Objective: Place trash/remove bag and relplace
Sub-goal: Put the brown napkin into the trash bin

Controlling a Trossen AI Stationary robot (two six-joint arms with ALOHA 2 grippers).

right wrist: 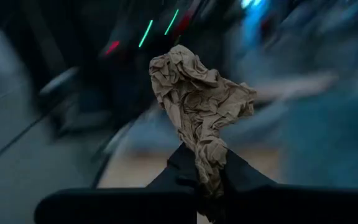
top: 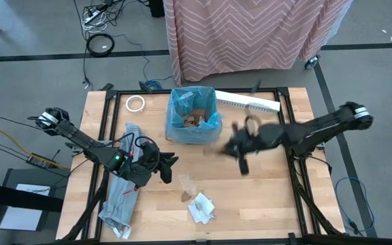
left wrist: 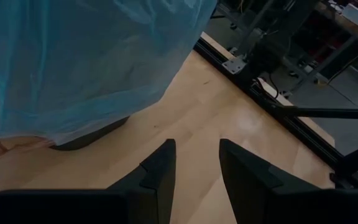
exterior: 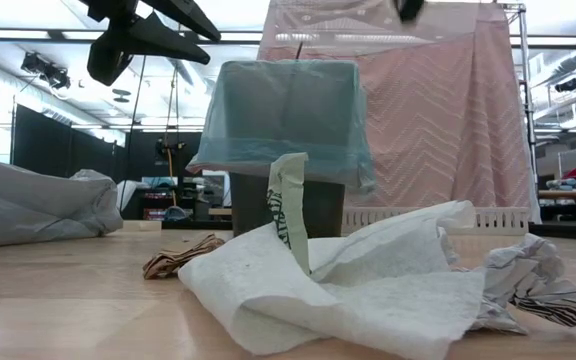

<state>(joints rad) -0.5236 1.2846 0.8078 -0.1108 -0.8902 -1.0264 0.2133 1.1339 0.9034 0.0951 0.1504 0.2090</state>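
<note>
The small dark bin stands at the table's far middle, lined with the blue bag, whose rim folds over the outside. Brown scraps lie inside it. More trash lies on the near table: a brown scrap and white wrappers. My right gripper hovers to the right of the bin, shut on a crumpled brown paper scrap. My left gripper hangs open near the bin's near left side, its fingers empty. My right gripper pinches the brown paper scrap's lower end between its two fingers. The fingers come roughly level from the table's right side. The rest of the scrap stands out beyond the fingertips, lifted clear of the table.
A pale grey plastic bag lies along the table's left side under my left arm. A tape roll sits at the far left and a white strip lies behind the bin on the right. Pink patterned cloth hangs beyond the far edge.
</note>
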